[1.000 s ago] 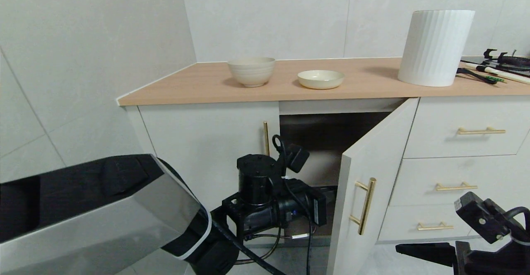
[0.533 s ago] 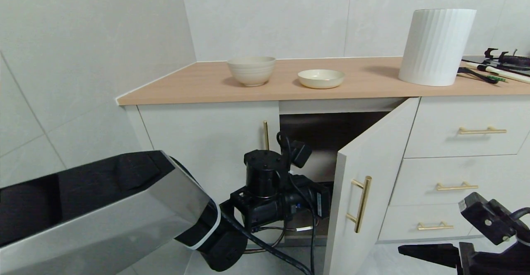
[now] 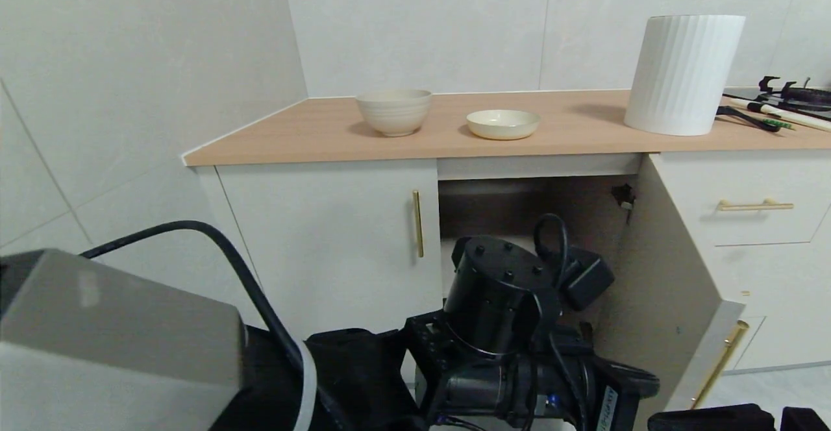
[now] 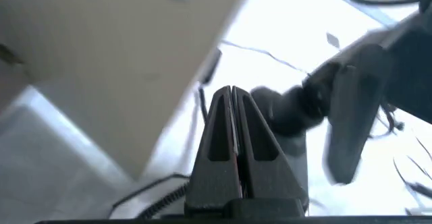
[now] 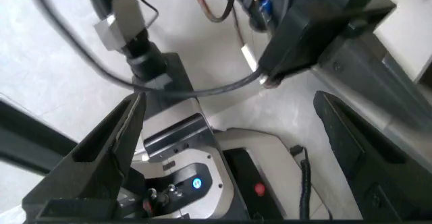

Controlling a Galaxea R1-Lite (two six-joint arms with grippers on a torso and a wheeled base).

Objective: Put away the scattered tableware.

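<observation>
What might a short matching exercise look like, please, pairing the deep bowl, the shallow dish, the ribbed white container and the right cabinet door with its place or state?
Things:
1. deep bowl
2. shallow dish
3. ribbed white container
4. right cabinet door

Places or states:
A. standing wide open
B. on the countertop, next to the utensils
C. on the countertop, nearest the wall corner
D. on the countertop, between the other two pieces

Pairs: 1-C, 2-D, 3-B, 4-A

Wide-open door; cabinet opening free in upper part, left arm blocks lower part.
</observation>
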